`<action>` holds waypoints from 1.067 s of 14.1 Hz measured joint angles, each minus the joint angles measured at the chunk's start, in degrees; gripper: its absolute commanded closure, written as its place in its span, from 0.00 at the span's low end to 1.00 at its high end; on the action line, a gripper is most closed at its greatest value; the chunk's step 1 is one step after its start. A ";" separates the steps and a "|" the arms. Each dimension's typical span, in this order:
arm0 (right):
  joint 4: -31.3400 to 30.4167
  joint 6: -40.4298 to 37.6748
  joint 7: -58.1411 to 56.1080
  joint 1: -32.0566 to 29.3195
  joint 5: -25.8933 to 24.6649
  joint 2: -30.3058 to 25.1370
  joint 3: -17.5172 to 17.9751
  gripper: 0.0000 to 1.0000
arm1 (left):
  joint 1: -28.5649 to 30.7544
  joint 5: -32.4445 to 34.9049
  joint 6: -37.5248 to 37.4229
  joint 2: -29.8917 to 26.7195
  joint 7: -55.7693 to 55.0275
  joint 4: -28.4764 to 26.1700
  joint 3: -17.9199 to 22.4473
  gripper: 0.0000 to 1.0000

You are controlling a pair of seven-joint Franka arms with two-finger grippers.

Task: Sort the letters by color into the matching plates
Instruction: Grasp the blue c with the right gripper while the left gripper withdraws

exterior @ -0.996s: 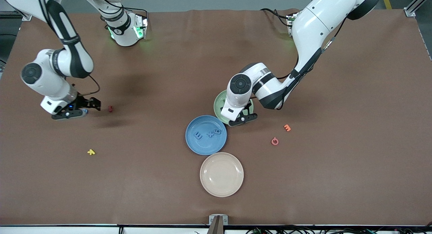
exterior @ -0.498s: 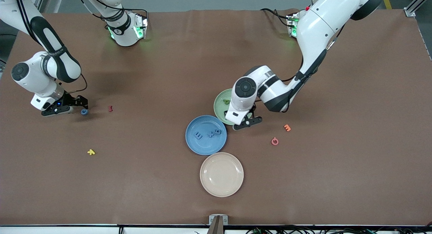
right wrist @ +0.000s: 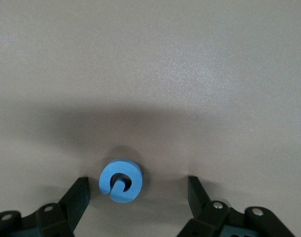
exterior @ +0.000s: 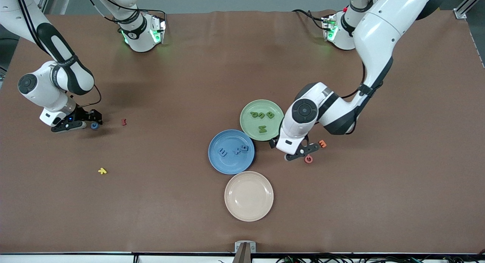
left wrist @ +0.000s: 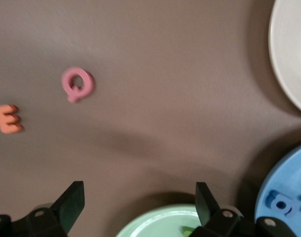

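Brown matting covers the table. Toward the right arm's end, the right gripper [right wrist: 135, 197] straddles the blue letter [right wrist: 120, 180] on the mat, jaws spread. It looks light, stiff foam: pinch its outer rim. Beside the green plate [exterior: 262, 119], the left gripper [left wrist: 138, 202] hovers open, empty.

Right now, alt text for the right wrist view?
A round blue letter lies flat on the brown table, between the open fingers of the right end effector, nearer one finger and touching neither. Nothing else shows on the table.
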 measured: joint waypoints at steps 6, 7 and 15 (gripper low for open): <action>0.27 0.01 0.01 0.02 0.00 -0.44 0.22 1.00 | 5.47 0.00 -0.58 -1.80 5.38 0.01 -0.07 0.02; 0.27 0.01 0.01 0.03 0.00 -0.44 0.22 1.00 | 6.23 -0.29 -0.58 -1.82 7.74 0.01 -0.10 0.02; 7.67 -12.12 14.64 8.22 0.04 -0.69 3.22 1.00 | 7.74 -12.30 -0.90 -6.10 27.52 -0.37 5.90 0.06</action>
